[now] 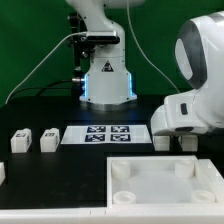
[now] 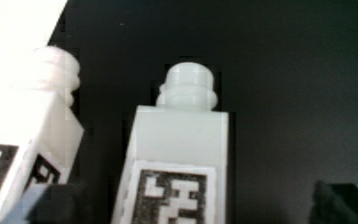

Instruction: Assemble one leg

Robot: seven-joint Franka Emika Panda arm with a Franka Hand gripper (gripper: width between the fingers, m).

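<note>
Black tbl (image 1: 60, 170); hand (image 1: 186, 141) low over leg (image 2: 179, 150)

Four legs stand plain in the exterior view: one leg (image 1: 20, 141), a second leg, a third leg (image 1: 48, 139) and a fourth leg (image 1: 162, 141) (a white block (image 1: 3, 172), cut by the edge, may be another). The wrist view shows two: a nearer leg (image 2: 179, 150) and a farther leg (image 2: 34, 120). There is one square panel (image 1: 155, 186), one marker board (image 1: 95, 135) and two robot arms (image 1: 105, 75).

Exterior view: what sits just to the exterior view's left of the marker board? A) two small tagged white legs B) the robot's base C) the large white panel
A: two legs stand side by side on that side of the marker board; the panel lies nearer the camera.
</note>
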